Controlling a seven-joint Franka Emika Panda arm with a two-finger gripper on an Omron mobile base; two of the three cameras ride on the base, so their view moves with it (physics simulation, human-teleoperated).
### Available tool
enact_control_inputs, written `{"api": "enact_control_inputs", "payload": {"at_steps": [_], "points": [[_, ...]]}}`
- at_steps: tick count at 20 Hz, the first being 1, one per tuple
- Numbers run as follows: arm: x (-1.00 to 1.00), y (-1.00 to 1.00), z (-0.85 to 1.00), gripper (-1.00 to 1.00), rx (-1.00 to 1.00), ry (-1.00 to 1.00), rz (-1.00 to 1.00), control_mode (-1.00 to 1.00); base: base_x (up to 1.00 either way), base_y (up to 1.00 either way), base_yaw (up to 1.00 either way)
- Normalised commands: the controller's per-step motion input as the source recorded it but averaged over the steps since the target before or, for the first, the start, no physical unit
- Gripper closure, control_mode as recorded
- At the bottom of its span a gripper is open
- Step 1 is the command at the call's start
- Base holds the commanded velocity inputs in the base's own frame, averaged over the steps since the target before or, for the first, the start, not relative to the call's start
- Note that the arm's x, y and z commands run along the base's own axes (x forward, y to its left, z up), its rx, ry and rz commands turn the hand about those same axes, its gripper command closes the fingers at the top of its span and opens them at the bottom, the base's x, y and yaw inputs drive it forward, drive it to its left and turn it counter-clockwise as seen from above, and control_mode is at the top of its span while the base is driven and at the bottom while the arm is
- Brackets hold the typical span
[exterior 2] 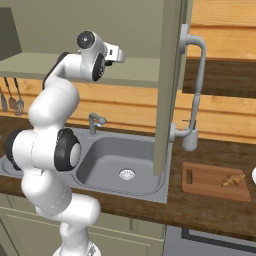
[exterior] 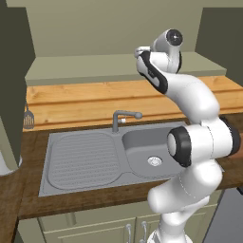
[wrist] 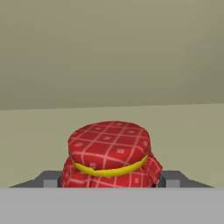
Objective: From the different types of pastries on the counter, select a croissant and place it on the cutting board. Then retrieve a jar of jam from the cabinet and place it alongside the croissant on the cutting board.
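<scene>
Fingers (wrist: 174,178) are seen on both sides of the jar (wrist: 109,154) in the hand view, one dark tip at its left and one at its right, close to the red checked cloth. Whether they already press on the jar cannot be told, because the contact places are hidden low in the picture. The jar stands on the pale shelf (wrist: 183,131) of the cabinet (exterior 2: 169,75), near the gripper (wrist: 109,180) and centred between the tips.

In the right base view the hand is held high at the shelf, above the sink (exterior 2: 107,162). The croissant (exterior 2: 231,180) is already lying on the board (exterior 2: 200,186), far to the right on the counter (exterior 2: 210,212).

The step in hand is judged to be the grasp of the jar. For a good grasp, the tips should be closed on the firm body under the cloth, not on the soft top. The jar should then be lifted a little before it is pulled out, so that it is not dragged along the shelf. The open door edge at the right should be avoided on the way to the board.
</scene>
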Motion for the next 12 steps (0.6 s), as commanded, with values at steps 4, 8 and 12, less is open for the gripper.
{"api": "enact_control_inputs", "payload": {"at_steps": [4, 8, 12], "points": [[-0.11, 0.0, 0.0, 1.0, 0.0, 0.0, 0.0, -1.0, 0.0, 0.0, 0.0], [-0.21, 0.0, 0.02, 1.0, 0.0, 0.0, 0.0, -1.0, 0.0, 0.0, 0.0], [-0.46, 0.0, 0.21, 1.0, 0.0, -0.1, 0.0, -1.0, 0.0, 0.0, 0.0]]}}
